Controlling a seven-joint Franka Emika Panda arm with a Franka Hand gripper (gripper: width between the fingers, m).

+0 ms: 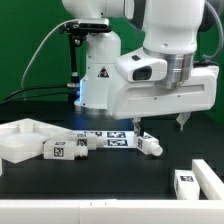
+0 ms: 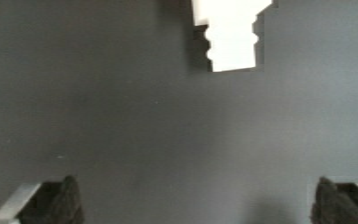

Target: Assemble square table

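Observation:
The square table top (image 1: pixel 22 140) lies at the exterior view's left. One white tagged leg (image 1: pixel 65 150) lies against its edge. A second leg (image 1: pixel 150 143) lies by the end of the marker board. A third tagged leg (image 1: pixel 185 182) lies at the front right. My gripper (image 1: pixel 161 123) hangs open and empty above the dark table, just right of the second leg. In the wrist view the gripper (image 2: pixel 197 205) shows both fingertips (image 2: pixel 51 200) wide apart, with only bare table between them. A white leg (image 2: pixel 229 35) lies well ahead of the fingertips.
The marker board (image 1: pixel 105 137) lies flat in front of the white robot base (image 1: pixel 100 75). A white block-shaped part (image 1: pixel 208 172) sits at the front right beside the third leg. A green curtain forms the background.

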